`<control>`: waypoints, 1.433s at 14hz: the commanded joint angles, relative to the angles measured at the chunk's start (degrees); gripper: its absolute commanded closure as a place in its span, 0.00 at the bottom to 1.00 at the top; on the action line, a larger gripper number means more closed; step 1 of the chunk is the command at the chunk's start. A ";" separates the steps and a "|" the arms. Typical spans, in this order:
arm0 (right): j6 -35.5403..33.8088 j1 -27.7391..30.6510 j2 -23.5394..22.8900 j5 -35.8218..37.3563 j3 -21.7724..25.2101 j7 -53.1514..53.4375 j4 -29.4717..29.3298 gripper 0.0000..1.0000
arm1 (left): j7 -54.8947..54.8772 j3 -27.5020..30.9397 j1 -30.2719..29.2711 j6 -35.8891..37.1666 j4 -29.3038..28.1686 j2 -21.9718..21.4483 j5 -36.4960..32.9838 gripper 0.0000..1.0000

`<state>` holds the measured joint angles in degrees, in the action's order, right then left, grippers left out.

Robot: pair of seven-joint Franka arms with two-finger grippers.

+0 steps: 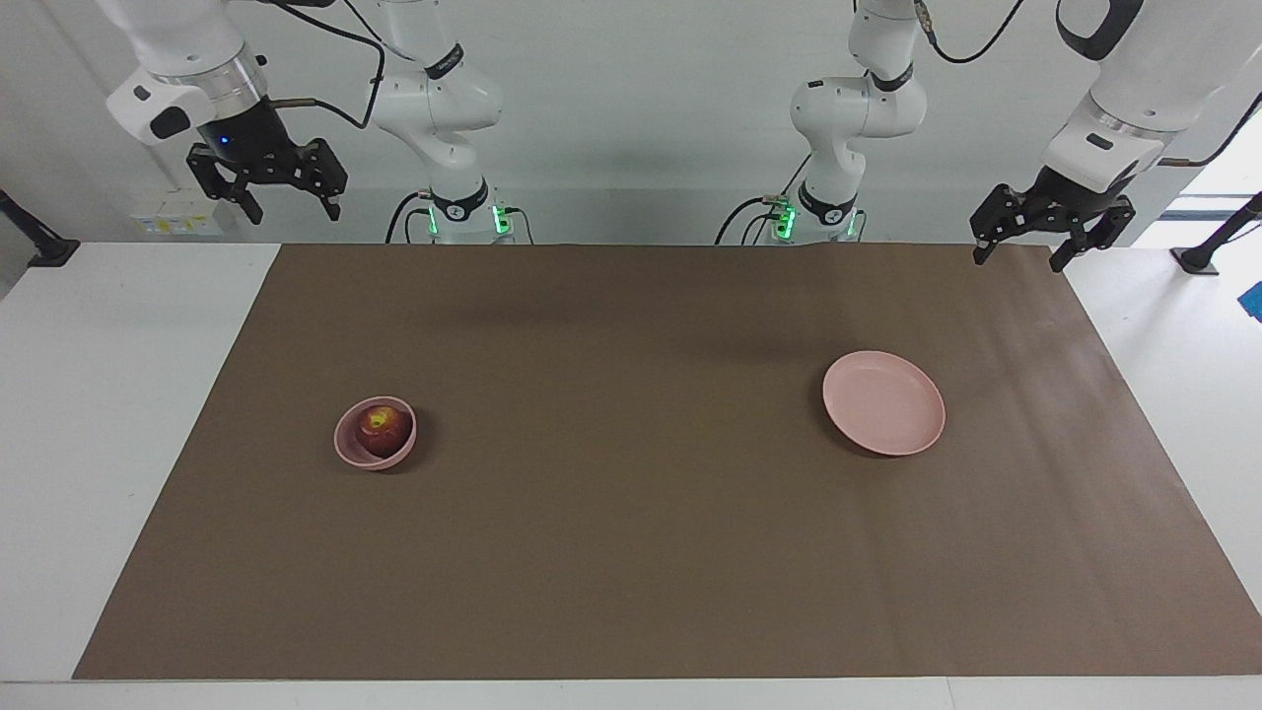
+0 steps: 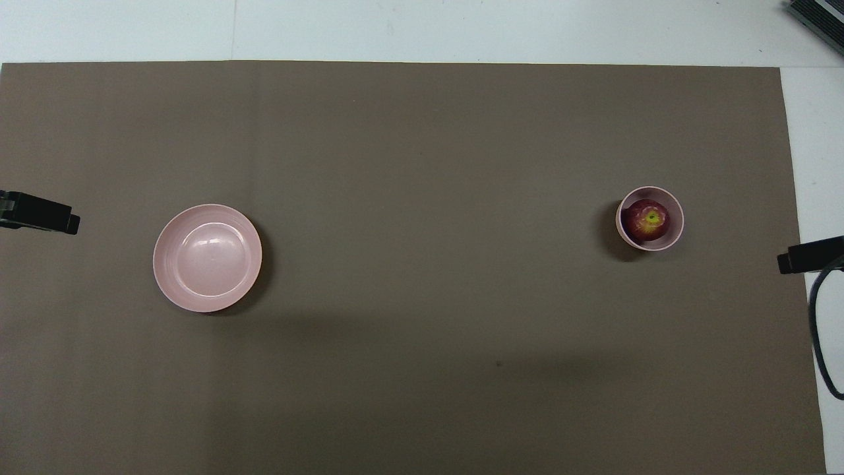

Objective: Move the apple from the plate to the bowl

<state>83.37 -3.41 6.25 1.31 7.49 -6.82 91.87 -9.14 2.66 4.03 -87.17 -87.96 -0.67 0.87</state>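
A brown mat (image 1: 631, 552) covers most of the white counter (image 1: 108, 414), leaving bare white strips at both ends and along the edges. A dark, ribbed object (image 2: 817, 16) shows only partly at the counter's corner toward the right arm's end, farthest from the robots.

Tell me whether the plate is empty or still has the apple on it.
Empty. The plate shows only bare pink surface in both views; the apple sits inside the bowl toward the right arm's end of the table.
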 commanded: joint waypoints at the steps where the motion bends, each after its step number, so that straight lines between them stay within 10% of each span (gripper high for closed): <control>1: -0.31 0.78 -0.45 -1.31 -0.81 1.46 -1.09 0.00 | -0.17 0.33 0.28 0.07 0.25 -0.39 -0.51 0.00; 20: 0.57 0.25 -0.01 -0.78 -1.07 1.63 -0.21 0.00 | -0.17 0.24 0.28 0.07 0.25 -0.39 -0.51 0.00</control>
<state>83.37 -3.55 6.20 1.31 6.90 -6.81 91.62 -9.14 2.66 4.03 -87.17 -87.96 -0.68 0.87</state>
